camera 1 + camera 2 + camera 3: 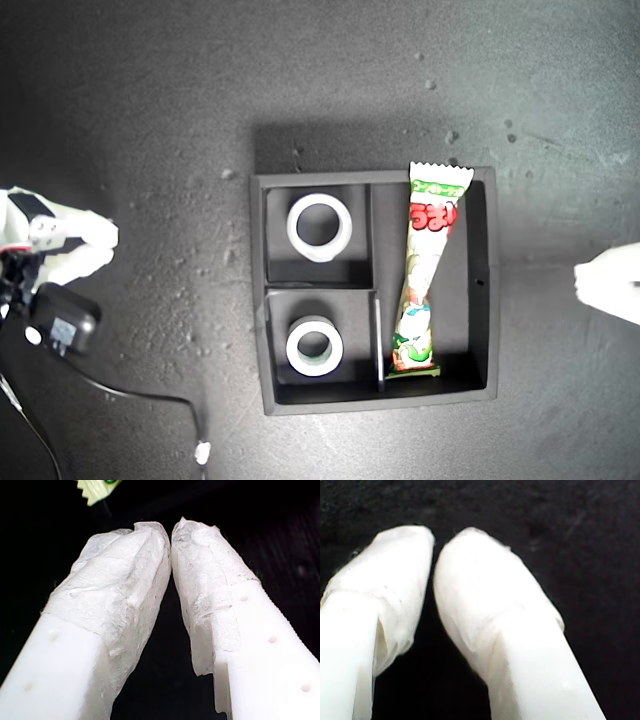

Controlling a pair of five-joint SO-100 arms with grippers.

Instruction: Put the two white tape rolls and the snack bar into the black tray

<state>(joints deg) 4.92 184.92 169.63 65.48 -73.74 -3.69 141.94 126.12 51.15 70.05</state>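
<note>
Both hands (pixel 171 527) (pixel 434 542) outside tray (pixel 478 280), closed

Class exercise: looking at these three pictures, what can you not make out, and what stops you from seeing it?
- Both arms: the exterior view's left and right edges cut them off, so which is first cannot be told.
- Snack bar lettering: too small in the exterior view.
- Black tray: absent from both wrist views; my first gripper and my second gripper fill much of them.
</note>
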